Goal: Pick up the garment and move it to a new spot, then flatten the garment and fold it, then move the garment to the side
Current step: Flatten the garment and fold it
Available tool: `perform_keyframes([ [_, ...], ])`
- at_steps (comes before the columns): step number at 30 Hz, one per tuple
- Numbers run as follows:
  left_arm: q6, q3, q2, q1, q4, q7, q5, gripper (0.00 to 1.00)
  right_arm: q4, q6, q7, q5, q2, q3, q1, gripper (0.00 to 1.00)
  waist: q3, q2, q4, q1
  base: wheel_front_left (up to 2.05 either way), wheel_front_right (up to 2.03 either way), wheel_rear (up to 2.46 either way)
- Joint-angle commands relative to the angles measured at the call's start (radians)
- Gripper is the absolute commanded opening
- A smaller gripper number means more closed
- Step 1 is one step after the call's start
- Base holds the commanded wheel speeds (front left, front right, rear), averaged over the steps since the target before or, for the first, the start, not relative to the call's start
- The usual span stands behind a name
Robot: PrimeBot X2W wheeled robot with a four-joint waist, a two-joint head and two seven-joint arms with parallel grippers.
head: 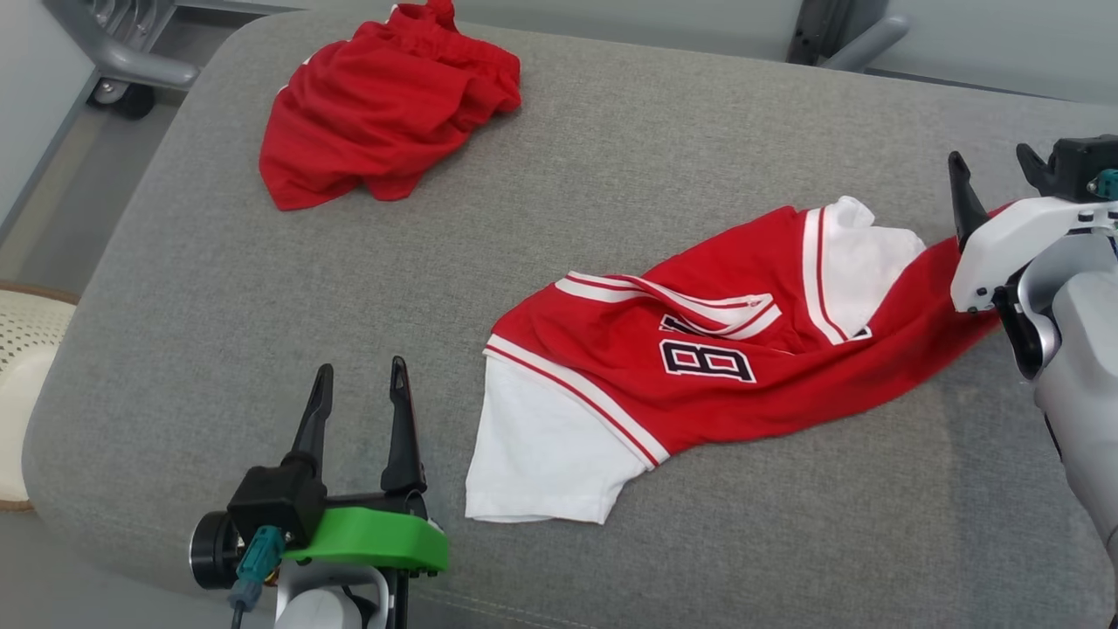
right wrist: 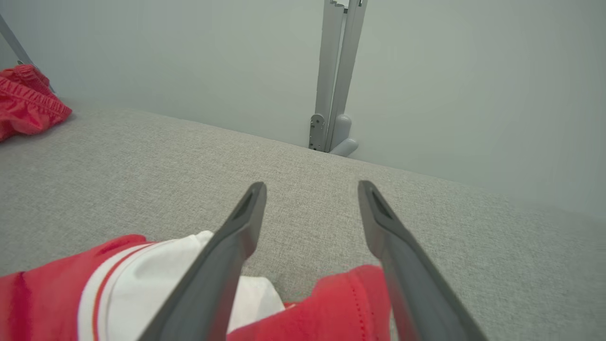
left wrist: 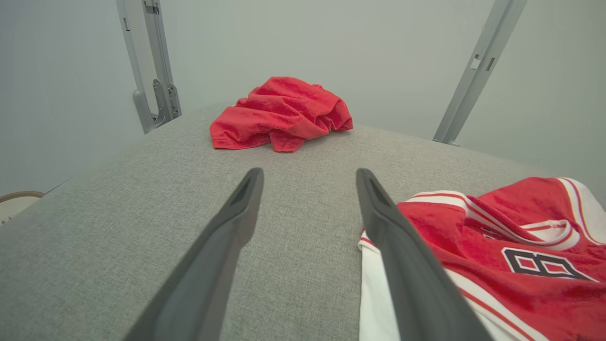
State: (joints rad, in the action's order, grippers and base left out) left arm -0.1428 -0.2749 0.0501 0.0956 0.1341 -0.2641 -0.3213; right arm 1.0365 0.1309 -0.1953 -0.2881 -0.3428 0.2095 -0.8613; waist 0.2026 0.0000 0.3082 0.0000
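At my left, the left claw (head: 361, 364) sits over the near edge of the grey cushion (head: 611, 148), fingers spread apart and gripping nothing. Beyond it, near the far edge, a pair of red shorts (head: 384, 109) lies crumpled. The red and white jersey (head: 699, 349) lies rumpled across the middle and right of the cushion, its white sleeve (head: 541, 445) just beside my left claw. At the jersey's right end, the right claw (head: 990, 155) has its fingers apart; red cloth lies beneath them, unpinched.
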Motion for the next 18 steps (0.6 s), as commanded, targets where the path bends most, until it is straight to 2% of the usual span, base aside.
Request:
perform_keyframes([
  [1,-0.006,0.005,0.001,0.01,-0.011,-0.001,0.004,1.0,0.008,0.0,-0.014,-0.022,-0.01,0.006,0.021,1.0,-0.007,0.0,-0.026,0.0,0.0,0.0,0.0],
  [12,-0.013,0.017,0.001,-0.016,-0.035,-0.001,0.01,1.0,-0.101,0.0,-0.067,-0.172,-0.079,-0.055,0.235,1.0,-0.01,0.0,-0.075,0.0,0.0,0.0,0.0],
  [18,-0.007,0.024,0.001,-0.02,-0.034,-0.001,0.015,1.0,-0.195,0.0,-0.06,-0.201,-0.043,-0.046,0.38,1.0,-0.001,0.0,-0.093,0.0,0.0,0.0,0.0],
])
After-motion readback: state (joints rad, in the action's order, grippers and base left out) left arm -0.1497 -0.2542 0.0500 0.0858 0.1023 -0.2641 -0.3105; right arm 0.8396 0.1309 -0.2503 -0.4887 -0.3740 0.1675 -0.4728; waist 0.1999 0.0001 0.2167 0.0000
